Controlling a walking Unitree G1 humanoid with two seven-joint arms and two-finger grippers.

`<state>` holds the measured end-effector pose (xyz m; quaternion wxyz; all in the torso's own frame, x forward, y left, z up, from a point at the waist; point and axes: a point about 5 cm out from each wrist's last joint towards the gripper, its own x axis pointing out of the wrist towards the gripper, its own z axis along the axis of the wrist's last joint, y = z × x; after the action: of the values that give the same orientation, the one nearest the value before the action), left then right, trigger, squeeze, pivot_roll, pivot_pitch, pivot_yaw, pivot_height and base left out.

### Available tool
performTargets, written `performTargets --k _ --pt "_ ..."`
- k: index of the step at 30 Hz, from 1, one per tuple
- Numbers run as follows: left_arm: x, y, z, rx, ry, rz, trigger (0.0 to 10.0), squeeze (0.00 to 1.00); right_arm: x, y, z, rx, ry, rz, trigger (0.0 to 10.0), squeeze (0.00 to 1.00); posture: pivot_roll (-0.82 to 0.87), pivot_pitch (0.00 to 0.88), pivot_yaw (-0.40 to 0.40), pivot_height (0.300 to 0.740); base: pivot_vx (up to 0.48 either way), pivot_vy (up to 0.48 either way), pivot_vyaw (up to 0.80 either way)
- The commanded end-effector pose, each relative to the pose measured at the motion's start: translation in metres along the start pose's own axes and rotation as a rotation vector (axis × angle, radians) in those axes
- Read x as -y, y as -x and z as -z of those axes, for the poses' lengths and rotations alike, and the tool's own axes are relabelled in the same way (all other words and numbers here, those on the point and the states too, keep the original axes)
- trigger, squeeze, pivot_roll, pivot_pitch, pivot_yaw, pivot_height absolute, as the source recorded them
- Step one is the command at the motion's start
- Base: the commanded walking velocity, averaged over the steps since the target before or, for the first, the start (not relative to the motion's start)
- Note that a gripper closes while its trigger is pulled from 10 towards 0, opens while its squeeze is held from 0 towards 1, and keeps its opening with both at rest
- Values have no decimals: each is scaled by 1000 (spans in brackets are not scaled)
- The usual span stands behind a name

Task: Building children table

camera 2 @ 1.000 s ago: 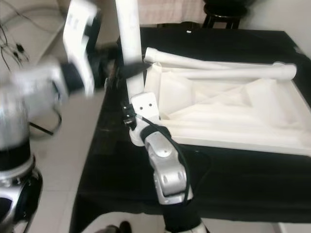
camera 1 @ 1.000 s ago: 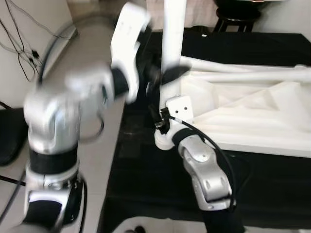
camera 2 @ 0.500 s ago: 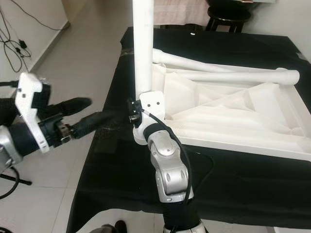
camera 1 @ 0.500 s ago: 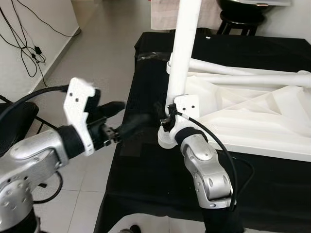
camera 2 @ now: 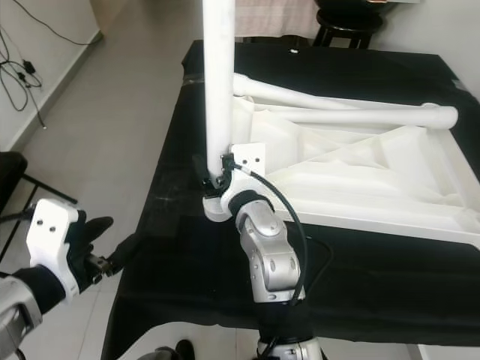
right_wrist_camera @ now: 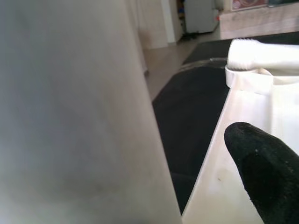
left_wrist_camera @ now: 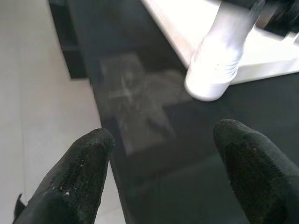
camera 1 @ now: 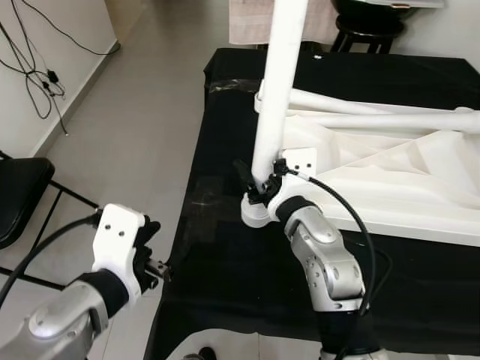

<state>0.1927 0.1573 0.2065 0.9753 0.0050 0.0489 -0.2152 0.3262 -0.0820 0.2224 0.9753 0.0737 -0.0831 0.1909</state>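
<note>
A plain white table leg (camera 1: 276, 90) and white tabletop (camera 1: 390, 176) on black cloth (camera 1: 225, 255).

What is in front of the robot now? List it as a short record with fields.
surface: black cloth-covered table
workpiece: white plastic children's tabletop, lying upside down
upright part: white round table leg, standing at the tabletop's near left corner
right gripper: open at the leg's lower end
left gripper: open, low beside the table's left edge
</note>
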Motion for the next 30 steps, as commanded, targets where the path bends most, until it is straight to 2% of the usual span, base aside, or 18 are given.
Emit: performTargets --k 1,2,3,7,8,9,10,11,12,13,16,22,23,25,26,27,28,30 --pt "6 3 9 -10 3 -30 10000 0 3 0 -5 42 -26 -4 10000 1000 61 265 -8 740 0 0 0" --pt "6 3 9 -10 3 -30 10000 0 3 0 -5 42 -26 -4 10000 1000 61 265 -8 740 0 0 0" --pt "13 6 24 -29 -11 -69 10000 0 2 0 -11 71 -43 -60 10000 722 59 269 -9 740 0 0 0" --pt "14 7 28 -33 -15 -79 10000 0 1 -1 -13 80 -48 -85 10000 722 59 269 -9 740 0 0 0" --pt "14 7 29 -29 -14 -90 10000 0 0 -2 -16 89 -48 -149 10000 59 60 268 -12 740 0 0 0" --pt "14 7 29 -29 -14 -90 10000 0 0 -2 -16 89 -48 -149 10000 59 60 268 -12 740 0 0 0" --pt "15 7 30 -23 -13 -97 10000 0 0 -4 -21 92 -30 -231 10000 0 59 267 -16 740 0 0 0" --pt "15 7 30 -23 -13 -97 10000 0 0 -4 -21 92 -30 -231 10000 0 59 267 -16 740 0 0 0" --pt "15 6 31 -19 -14 -95 10000 0 2 -7 -28 93 1 -315 10000 0 57 267 -18 740 0 0 0" --pt "15 6 31 -19 -14 -95 10000 0 2 -7 -28 93 1 -315 10000 0 57 267 -18 740 0 0 0" --pt "19 6 33 -9 -23 -81 10000 0 7 -11 -45 62 133 -604 10000 0 53 266 -27 740 0 0 0" --pt "22 6 35 4 -35 -83 10000 0 8 -12 -47 48 189 -673 10000 0 54 265 -28 740 0 0 0" --pt "24 6 36 10 -36 -84 10000 0 8 -14 -46 6 213 -740 10000 0 55 265 -41 740 0 0 0" --pt "24 6 36 10 -36 -84 10000 0 8 -14 -46 6 213 -740 10000 0 55 265 -41 740 0 0 0" --pt "26 6 37 15 -36 -83 10000 0 8 -16 -44 -42 216 -810 10000 0 58 267 -45 740 0 0 0" --pt "27 7 38 17 -35 -80 10000 0 8 -18 -43 -83 212 -870 9333 0 60 267 -49 740 0 0 0" --pt "28 7 39 18 -33 -78 10000 0 8 -18 -42 -111 205 -920 0 0 58 269 -51 740 0 0 0" --pt "29 7 39 19 -32 -77 10000 0 8 -19 -41 -121 198 -944 0 0 58 269 -51 740 0 0 0"
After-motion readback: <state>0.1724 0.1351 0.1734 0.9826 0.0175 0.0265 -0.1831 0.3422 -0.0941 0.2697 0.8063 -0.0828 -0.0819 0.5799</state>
